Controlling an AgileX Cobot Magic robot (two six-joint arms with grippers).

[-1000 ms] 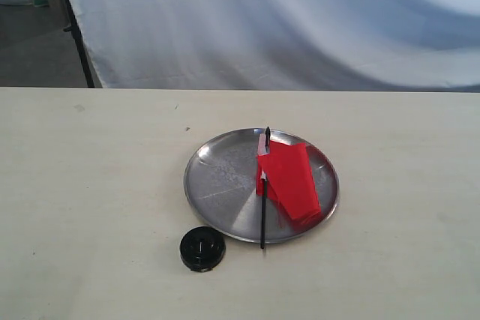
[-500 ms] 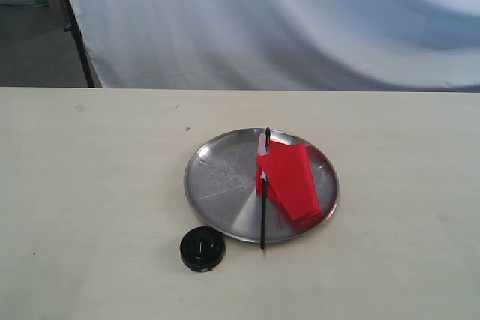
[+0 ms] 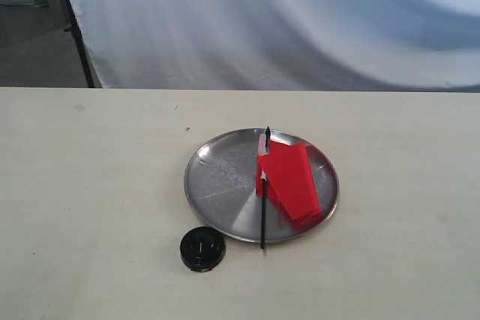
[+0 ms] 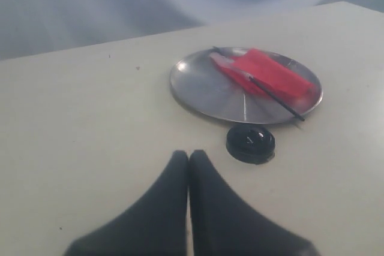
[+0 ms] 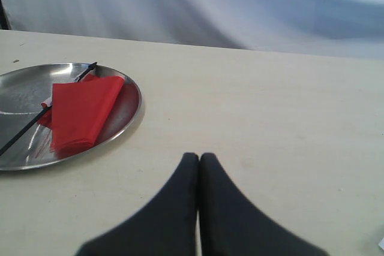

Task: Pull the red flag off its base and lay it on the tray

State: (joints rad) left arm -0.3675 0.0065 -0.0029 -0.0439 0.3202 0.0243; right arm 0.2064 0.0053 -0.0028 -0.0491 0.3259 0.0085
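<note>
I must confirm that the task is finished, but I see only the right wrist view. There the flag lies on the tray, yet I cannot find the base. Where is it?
Observer: The base stands alone on the table, just outside the rim of the tray and right up against it; no pole is in it.
Operator: Is the whole pole inside the tray?
Observer: No. The cloth of the red flag lies inside, but the blunt end of the pole sticks out over the rim, near the base.
Operator: What about the left fingers?
Observer: The left fingers are pressed together and hold nothing, short of the base.
</note>
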